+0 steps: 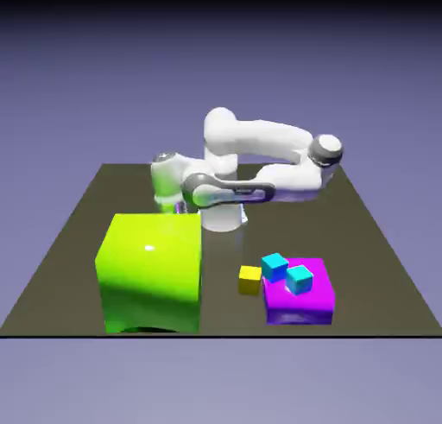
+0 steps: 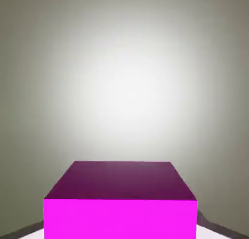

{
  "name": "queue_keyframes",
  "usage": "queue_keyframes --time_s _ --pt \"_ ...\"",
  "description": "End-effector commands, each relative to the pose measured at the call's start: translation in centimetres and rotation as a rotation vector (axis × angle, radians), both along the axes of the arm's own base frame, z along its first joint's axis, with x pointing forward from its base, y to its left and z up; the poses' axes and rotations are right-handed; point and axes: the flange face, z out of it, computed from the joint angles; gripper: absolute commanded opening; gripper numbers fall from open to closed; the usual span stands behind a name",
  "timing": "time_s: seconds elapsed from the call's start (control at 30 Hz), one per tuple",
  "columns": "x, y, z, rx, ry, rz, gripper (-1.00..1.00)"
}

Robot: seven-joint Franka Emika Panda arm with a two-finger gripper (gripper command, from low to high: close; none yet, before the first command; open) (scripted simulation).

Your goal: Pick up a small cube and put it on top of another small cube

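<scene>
Gripper fingers (image 2: pixel 211 231) are closed on the small magenta cube (image 2: pixel 120 218). The small yellow cube (image 1: pixel 249 280) sits beside the purple block (image 1: pixel 298 306).

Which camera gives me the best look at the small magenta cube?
The hand view: the small magenta cube fills its bottom middle, large and unobstructed, between the fingertips of the gripper. The exterior view shows at most a purplish sliver behind the big lime-green block, too small to make out.
</scene>
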Motion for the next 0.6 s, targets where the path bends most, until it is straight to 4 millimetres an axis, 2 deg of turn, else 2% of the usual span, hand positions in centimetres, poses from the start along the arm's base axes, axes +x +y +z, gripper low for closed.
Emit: queue_keyframes --time_s 0.0,0.07,0.1,0.13,0.2,0.4,0.57 --pt "-0.1 0.0 0.8 0.001 0.002 0.000 -1.00" --pt "-0.3 -0.1 2.3 0.003 0.001 -0.002 -1.00" --pt "0.5 0.6 2.9 0.017 -0.026 0.053 -1.00" --pt "0.8 1.6 2.4 0.043 0.017 0.073 -1.00" --pt "0.4 1.6 1.7 0.037 0.119 0.046 -1.00" --pt "0.7 4.3 0.8 0.095 0.337 0.256 -1.00" --pt "1.9 6.9 1.1 0.123 0.482 0.458 -1.00"
